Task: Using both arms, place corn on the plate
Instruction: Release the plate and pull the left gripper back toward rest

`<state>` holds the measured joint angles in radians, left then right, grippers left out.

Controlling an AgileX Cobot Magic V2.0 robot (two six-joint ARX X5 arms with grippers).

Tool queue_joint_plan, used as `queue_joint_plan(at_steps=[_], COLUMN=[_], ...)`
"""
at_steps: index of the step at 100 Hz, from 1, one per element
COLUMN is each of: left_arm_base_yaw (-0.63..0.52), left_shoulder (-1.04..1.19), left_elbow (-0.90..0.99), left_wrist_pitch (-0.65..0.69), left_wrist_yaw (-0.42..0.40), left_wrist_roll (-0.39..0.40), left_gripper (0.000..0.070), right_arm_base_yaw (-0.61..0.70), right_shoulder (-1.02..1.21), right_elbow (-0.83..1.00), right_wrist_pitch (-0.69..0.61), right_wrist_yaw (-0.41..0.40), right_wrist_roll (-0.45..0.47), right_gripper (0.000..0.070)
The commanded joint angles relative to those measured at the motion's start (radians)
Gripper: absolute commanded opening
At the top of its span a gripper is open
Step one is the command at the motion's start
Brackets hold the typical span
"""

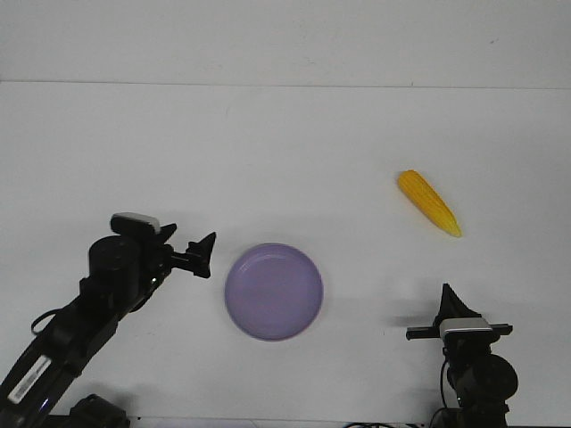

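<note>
In the front view, the corn [429,202] lies on the white bench [285,143] toward your right side, well apart from the plate [273,292], with its blunt end pointing away to the left and its pointed tip angled down toward the right. The plate sits bare near the middle of the bench, between the two arms. Your right fingers [445,299] rest nearest the corn, pointing forward; from this angle they read as one dark wedge, since they are closed. Your left fingers [207,254] hang just beside the plate's left rim, pointing toward it, and here the gap between them does show, so they are open. Neither set holds anything.

The step in hand looks like the first reach for the corn, and the right arm is the one placed for it. Open the right fingers wide before you descend, and turn the wrist so they close across the cob's short width, not along its length. Aim for the thicker middle, not the tapered tip, since a round cob is likely to roll or squirt out of a pinch near the point. Come down straight from above, so you do not nudge it further away
</note>
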<state>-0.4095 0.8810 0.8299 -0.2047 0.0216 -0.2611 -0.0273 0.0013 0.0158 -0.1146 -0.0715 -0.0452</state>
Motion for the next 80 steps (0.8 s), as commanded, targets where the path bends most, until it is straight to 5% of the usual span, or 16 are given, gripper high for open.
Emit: queue_joint_plan(at_steps=[1, 37, 80], left_arm_base_yaw=[-0.003, -0.003, -0.003], left_shoulder=[-0.074, -0.530, -0.549], left_elbow=[-0.044, -0.317, -0.324], left_wrist_pitch=[-0.011, -0.128, -0.116], left_wrist_yaw=[-0.033, -0.128, -0.130], left_wrist_roll=[0.021, 0.006, -0.005], left_gripper=[0.0579, 0.0578, 0.0578], right_arm_base_yaw=[0.000, 0.000, 0.000], right_shoulder=[0.000, 0.000, 0.000], right_elbow=[-0.003, -0.003, -0.003], right_wrist_pitch=[0.010, 0.009, 0.000], right_wrist_yaw=[0.000, -0.005, -0.010], right_wrist_roll=[-0.004, 0.013, 0.195], right_gripper=[0.0000, 0.0000, 0.0000])
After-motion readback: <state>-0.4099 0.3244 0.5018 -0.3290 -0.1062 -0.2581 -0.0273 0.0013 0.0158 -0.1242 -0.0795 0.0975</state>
